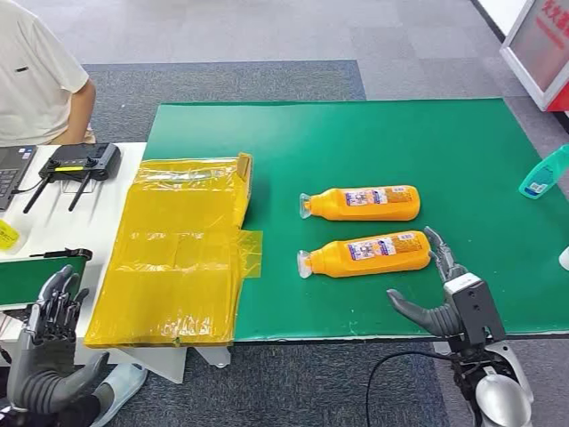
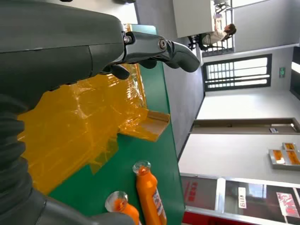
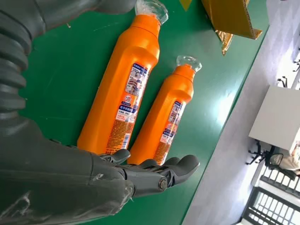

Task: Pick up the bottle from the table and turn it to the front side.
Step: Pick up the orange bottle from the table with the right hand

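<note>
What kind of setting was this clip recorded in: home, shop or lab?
Probably a robot test area in an office or showroom: a green-covered table on grey carpet tiles, a router and laptop on a white desk, and a seated person.

Second bottle (image 1: 362, 203) just beyond near bottle (image 1: 365, 254).

Head view: looks forward and down from high on the robot onto the green table (image 1: 403, 133), taking in its whole width.
Left wrist view: close behind the left hand (image 2: 155, 47), picture turned sideways, facing across the yellow sheet (image 2: 81, 122).
Right wrist view: close behind the right hand (image 3: 155, 176), near the tabletop.
Shared: all three show both orange bottles (image 1: 365, 203) (image 1: 369, 253).
</note>
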